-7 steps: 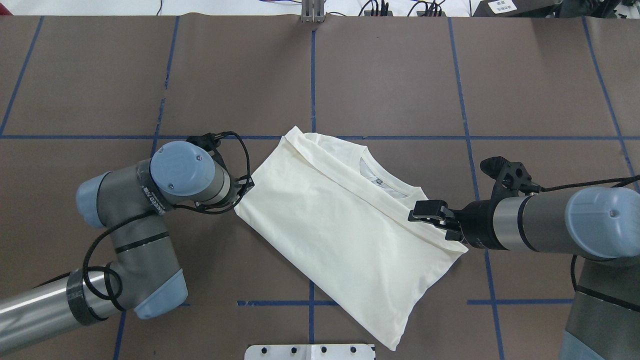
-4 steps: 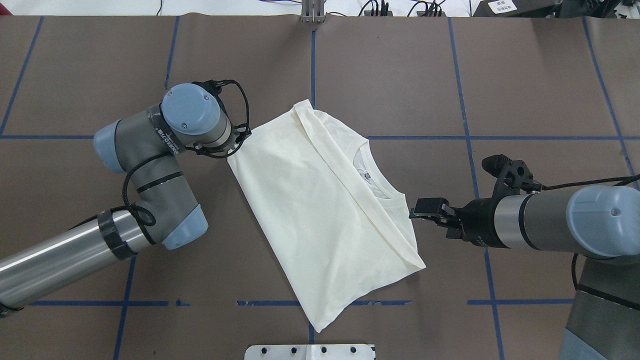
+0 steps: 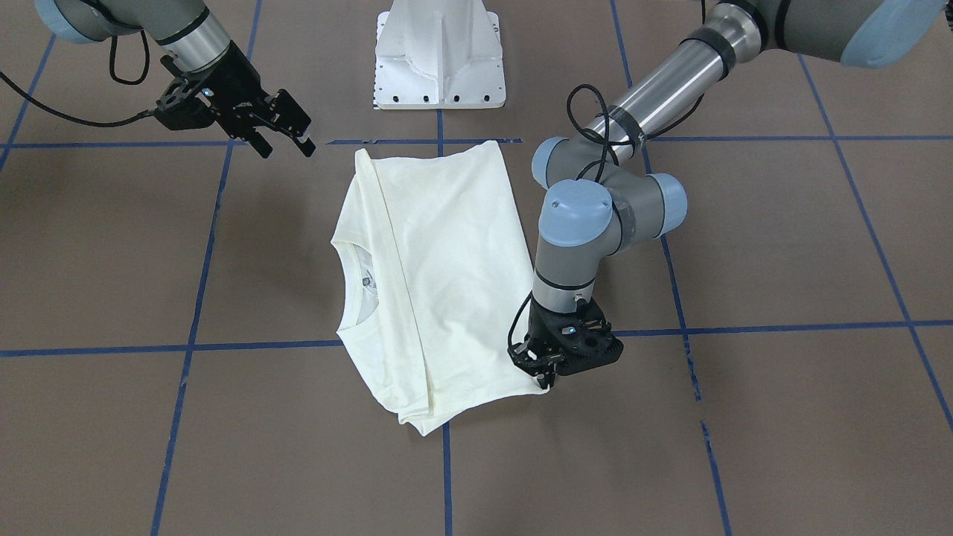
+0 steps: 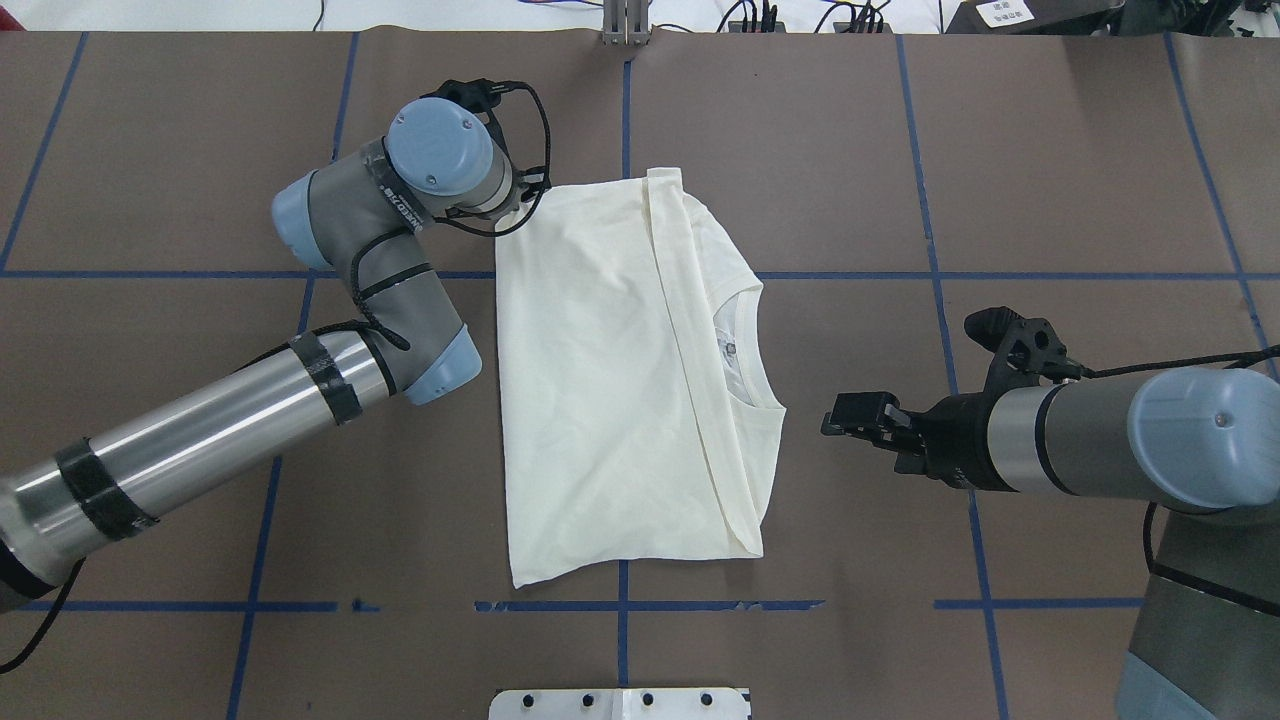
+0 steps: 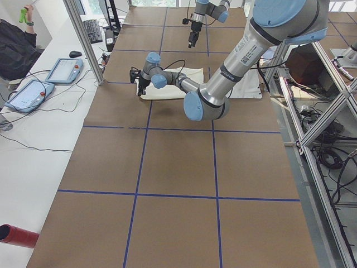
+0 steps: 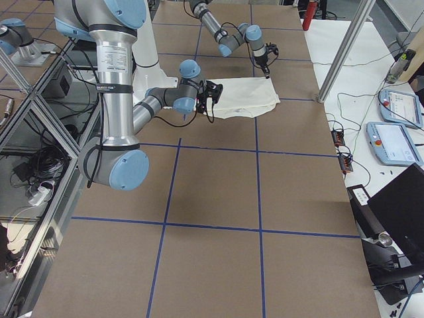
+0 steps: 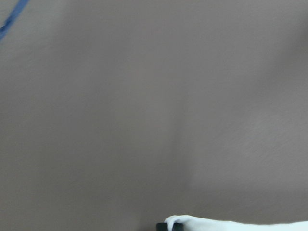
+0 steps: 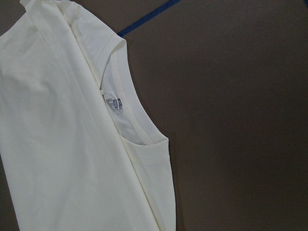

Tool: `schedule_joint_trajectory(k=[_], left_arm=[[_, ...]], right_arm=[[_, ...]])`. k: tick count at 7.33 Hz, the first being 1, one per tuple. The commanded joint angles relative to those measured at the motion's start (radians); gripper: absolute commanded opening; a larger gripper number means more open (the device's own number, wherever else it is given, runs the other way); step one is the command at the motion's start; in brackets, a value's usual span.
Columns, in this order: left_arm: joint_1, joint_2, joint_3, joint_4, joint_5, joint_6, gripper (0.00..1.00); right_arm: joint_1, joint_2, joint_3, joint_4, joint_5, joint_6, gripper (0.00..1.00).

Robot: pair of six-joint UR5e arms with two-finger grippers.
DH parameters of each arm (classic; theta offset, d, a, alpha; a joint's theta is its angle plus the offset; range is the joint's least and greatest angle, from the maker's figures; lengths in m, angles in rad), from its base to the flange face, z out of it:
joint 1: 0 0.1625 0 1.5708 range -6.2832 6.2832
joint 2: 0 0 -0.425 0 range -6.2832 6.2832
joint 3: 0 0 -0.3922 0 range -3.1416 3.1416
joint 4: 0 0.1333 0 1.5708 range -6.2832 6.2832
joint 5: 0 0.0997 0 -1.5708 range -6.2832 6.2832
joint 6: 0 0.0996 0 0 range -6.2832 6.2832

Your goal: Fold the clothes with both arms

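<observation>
The cream shirt lies folded on the brown table, plain side up, its collar and label facing the right arm. It also shows in the front view and the right wrist view. My left gripper is shut on the shirt's far left corner, low at the table; in the overhead view the wrist hides it. The left wrist view shows mostly bare table, with the pinched corner at the bottom edge. My right gripper is open and empty, hovering just right of the shirt.
The white pedestal base stands at the robot's edge of the table. Blue tape lines cross the brown table cover. Tablets and a metal post stand beyond the far edge.
My left gripper dragged its shirt corner away from the robot, turning the shirt until it lies square to the tape grid. The right gripper, earlier over the shirt's edge, now stands apart from it.
</observation>
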Motion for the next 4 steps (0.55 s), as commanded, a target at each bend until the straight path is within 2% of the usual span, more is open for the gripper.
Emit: schedule_joint_trajectory(k=[1, 3, 4], left_arm=[[-0.002, -0.035, 0.103, -0.116, 0.048, 0.026, 0.0], [-0.025, -0.035, 0.115, -0.133, 0.048, 0.068, 0.0], [-0.025, -0.033, 0.116, -0.147, 0.048, 0.068, 0.99]], right_arm=[[-0.001, 0.0, -0.001, 0.0, 0.0, 0.001, 1.0], [-0.003, 0.002, -0.004, 0.0, -0.002, 0.001, 1.0], [-0.004, 0.003, -0.009, 0.0, -0.003, 0.0, 1.0]])
